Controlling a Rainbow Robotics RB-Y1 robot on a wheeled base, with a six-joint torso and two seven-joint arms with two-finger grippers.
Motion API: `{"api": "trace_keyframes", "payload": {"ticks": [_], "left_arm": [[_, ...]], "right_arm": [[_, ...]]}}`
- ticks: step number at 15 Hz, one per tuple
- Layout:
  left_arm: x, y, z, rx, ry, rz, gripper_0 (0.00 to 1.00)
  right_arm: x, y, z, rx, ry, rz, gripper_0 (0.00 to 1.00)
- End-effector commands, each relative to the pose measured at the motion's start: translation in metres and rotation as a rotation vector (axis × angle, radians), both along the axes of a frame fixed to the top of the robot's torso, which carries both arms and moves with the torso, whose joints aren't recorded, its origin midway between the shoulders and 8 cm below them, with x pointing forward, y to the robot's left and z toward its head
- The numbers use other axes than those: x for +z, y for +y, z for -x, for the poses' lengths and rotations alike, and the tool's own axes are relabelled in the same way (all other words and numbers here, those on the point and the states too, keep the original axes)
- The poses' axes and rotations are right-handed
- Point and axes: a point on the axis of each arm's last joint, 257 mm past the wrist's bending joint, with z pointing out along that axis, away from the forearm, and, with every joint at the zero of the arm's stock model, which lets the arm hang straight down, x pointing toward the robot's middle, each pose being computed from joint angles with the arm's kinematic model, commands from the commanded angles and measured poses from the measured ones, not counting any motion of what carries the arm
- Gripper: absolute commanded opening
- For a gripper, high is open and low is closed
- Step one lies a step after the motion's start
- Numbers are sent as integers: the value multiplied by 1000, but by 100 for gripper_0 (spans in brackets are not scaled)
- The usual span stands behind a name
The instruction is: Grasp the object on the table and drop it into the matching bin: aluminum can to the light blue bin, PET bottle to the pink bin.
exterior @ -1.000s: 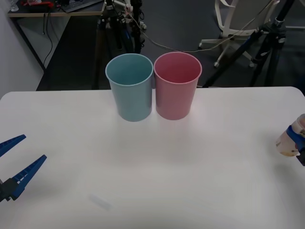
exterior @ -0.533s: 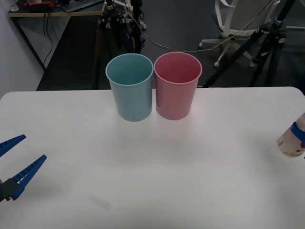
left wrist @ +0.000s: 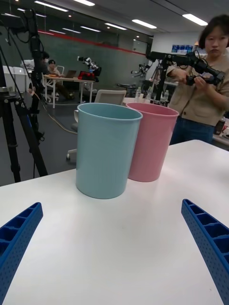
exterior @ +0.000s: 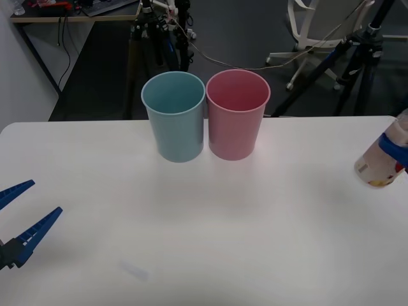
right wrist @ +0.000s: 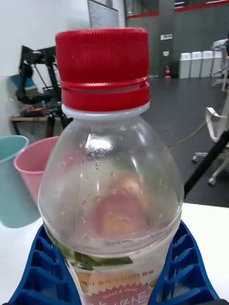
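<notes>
At the table's right edge, off the surface, hung the PET bottle point(exterior: 381, 162), clamped in the right gripper point(right wrist: 114, 267). Looked light and nearly empty, droplets clinging inside the clear shoulder; thin walls likely to dent under hard squeeze, smooth plastic and glossy label likely to slip if held loosely. Was taken around the lower body at the label, ribbed blue fingers point(right wrist: 183, 267) pressed against both sides — a sensible place, stiffer than the bare shoulder, leaving the red cap point(right wrist: 102, 66) free. Ran its long axis along the gripper's reach in the right wrist view, cap outward; in the front view lay tilted, base toward the middle of the table, cap end cut off at the frame edge. Stood well apart to the bottle's left the pink bin point(exterior: 237, 115), upright and open-mouthed, touching or nearly touching the light blue bin point(exterior: 174, 116) beside it. Stretched bare and white beneath, the table point(exterior: 210, 223). Waited low at the near left, the left gripper point(exterior: 22, 213), fingers spread wide, holding nothing.
</notes>
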Motion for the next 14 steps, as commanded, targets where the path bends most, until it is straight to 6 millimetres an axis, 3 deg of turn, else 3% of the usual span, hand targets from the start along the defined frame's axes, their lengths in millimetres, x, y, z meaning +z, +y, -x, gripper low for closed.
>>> {"api": "trace_keyframes", "payload": {"ticks": [1,4,8,14], "left_arm": [[0,0,0,0,0,0,100],[0,0,0,0,0,0,100],[0,0,0,0,0,0,100],[0,0,0,0,0,0,100]], "right_arm": [[33,22,-5,80,-9,-18,0],[65,45,-17,129,-22,-39,0],[92,67,-36,189,-1,-48,0],[115,99,-97,210,-10,-57,0]]}}
